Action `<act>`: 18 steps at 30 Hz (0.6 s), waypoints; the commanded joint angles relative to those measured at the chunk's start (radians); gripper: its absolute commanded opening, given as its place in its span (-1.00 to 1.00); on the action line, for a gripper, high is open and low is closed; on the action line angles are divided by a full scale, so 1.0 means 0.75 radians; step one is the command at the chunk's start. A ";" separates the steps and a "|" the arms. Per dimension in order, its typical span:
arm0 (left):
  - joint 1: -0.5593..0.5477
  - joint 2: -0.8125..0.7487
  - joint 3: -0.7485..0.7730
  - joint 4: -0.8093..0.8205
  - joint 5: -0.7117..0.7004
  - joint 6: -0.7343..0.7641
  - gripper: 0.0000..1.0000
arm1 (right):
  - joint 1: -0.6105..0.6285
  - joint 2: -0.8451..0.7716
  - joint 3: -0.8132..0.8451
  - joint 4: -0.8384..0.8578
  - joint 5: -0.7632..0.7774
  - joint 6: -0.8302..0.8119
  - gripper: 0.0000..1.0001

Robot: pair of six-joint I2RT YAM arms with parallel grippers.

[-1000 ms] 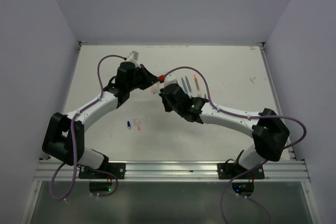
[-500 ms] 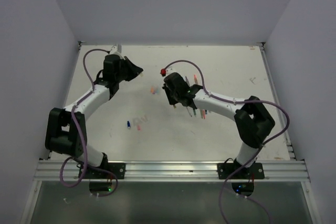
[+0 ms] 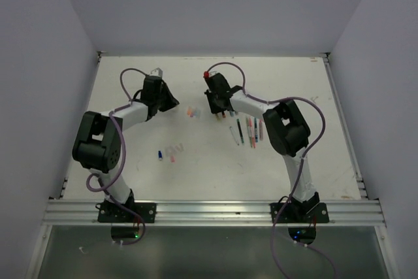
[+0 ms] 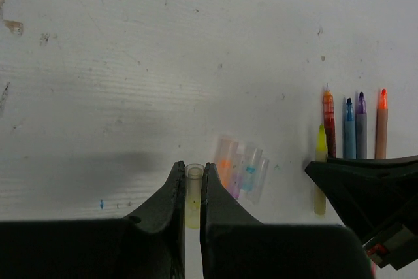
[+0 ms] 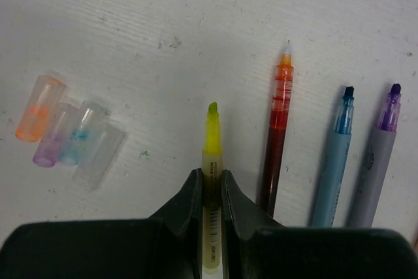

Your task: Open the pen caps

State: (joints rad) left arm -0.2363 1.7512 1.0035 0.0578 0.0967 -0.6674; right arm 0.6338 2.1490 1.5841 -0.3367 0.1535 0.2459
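While the two arms are spread apart over the white table [image 3: 215,168], a yellow-tinted cap [image 4: 192,208] is seen clamped between the jaws of the left gripper [image 4: 191,171], at about 10 o'clock of the table's middle. At 3 o'clock of it, four loose caps [image 5: 68,134], tinted orange, purple and blue and one clear, are heaped together on the surface. Further right, an uncapped yellow highlighter [image 5: 212,136] is pinched by its barrel in the closed jaws of the right gripper [image 5: 211,178]. A red pen [image 5: 281,129], a blue pen [image 5: 334,161] and a purple pen [image 5: 377,155], all uncapped, are laid side by side at its 3 o'clock.

Trouble is judged likeliest at release. The round cap could be sent rolling away from the heap if let go carelessly. The bared highlighter tip could be dragged across the table, or the pen set down on the red pen just beside it.

A second earlier, both grippers were seen close together at mid-table. Since then they have been drawn apart, the cap carried left and the highlighter right.
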 commanded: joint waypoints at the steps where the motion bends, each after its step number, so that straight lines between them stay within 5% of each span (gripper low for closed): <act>1: -0.024 0.068 0.098 0.017 -0.033 0.053 -1.00 | -0.011 0.059 0.125 -0.034 -0.033 -0.041 -1.00; 11: -0.067 0.173 0.139 -0.020 -0.094 0.070 -0.99 | -0.049 0.135 0.183 -0.052 -0.039 -0.041 -0.96; 18: -0.078 0.218 0.135 -0.016 -0.104 0.074 -0.71 | -0.054 0.162 0.193 -0.060 -0.041 -0.048 -0.79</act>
State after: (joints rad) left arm -0.2886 1.8969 1.0767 0.0345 0.0429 -0.6376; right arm 0.6044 2.2387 1.6962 -0.3595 0.1184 0.2329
